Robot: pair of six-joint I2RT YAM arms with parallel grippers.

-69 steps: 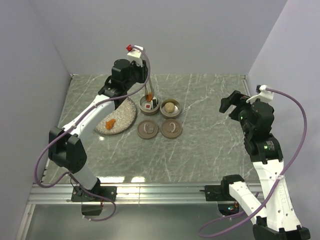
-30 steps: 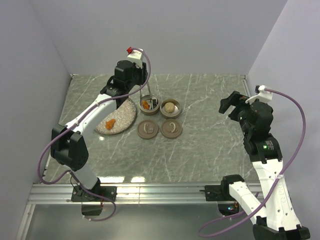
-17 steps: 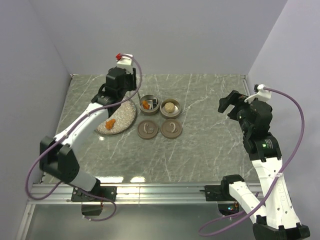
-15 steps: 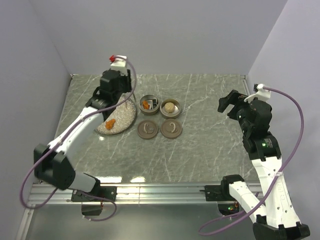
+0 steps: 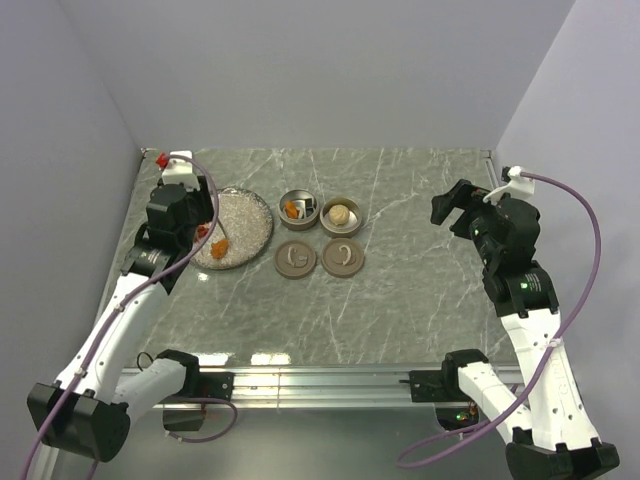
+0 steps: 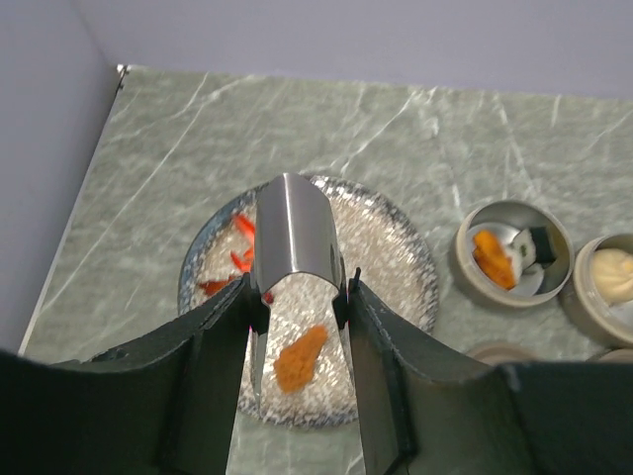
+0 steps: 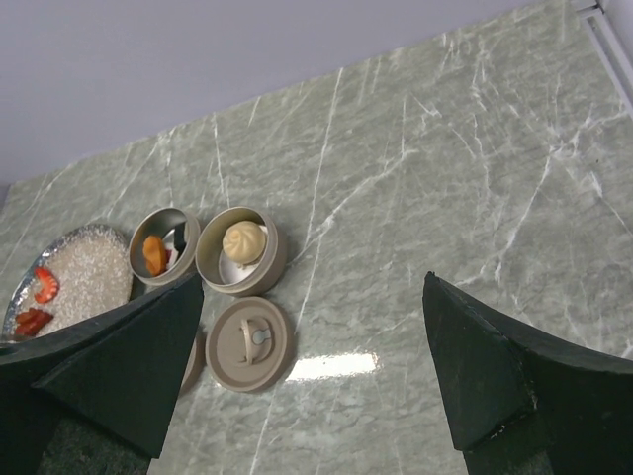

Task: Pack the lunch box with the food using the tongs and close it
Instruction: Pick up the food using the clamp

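Note:
My left gripper [image 6: 297, 297] is shut on the silvery tongs [image 6: 294, 223], whose two thin arms straddle an orange piece of food [image 6: 300, 356] on the speckled plate [image 6: 396, 247]. From above, that gripper [image 5: 199, 231] hangs over the plate's left rim. Red pieces [image 6: 240, 259] lie on the plate's far left. The lunch box is two open round tins: the left tin [image 5: 300, 210] holds an orange piece and a white-and-dark one, the right tin [image 5: 341, 214] a pale bun. My right gripper [image 7: 309, 292] is open and empty, raised at the right [image 5: 450, 206].
Two tan lids [image 5: 296, 259] [image 5: 343, 257] lie flat just in front of the tins. Grey walls close the table at the back and both sides. A metal rail [image 5: 320, 378] runs along the near edge.
The orange piece held over the left tin now lies in it. My left arm has swung left with the tongs, from the tin to over the plate. The right arm barely moved.

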